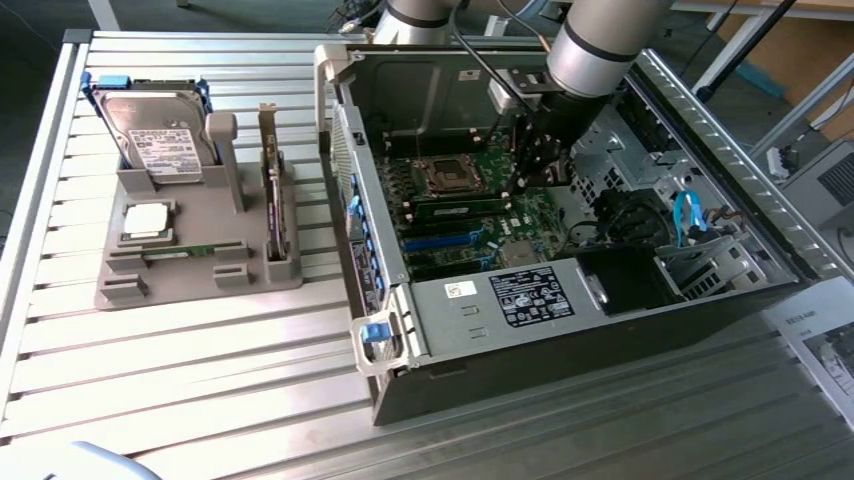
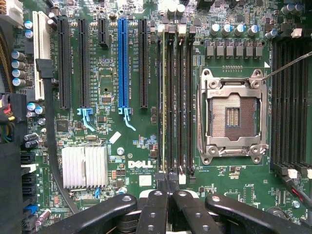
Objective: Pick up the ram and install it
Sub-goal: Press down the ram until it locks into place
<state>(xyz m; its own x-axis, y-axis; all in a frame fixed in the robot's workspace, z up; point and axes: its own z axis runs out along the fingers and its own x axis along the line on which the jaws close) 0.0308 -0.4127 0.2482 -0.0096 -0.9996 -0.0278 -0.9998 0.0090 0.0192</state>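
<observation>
Where slots flank it, ram beside socket.

- Open computer case: its walls fence the motherboard
- Arm fills the space above the board
- Empty processor socket flanked by memory slots
- Cables crowd the drive bay

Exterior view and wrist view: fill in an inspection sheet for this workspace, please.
Surface: slatted metal table.
Job's things: ram stands on edge in a memory slot beside the empty processor socket.
Clutter: grey holder with hard drive, processor chip, expansion card.
Hand: hand shut, over the ram's end; contact unclear.
Cables: blue cable inside the computer case.
Surroundings: printed sheet.
</observation>
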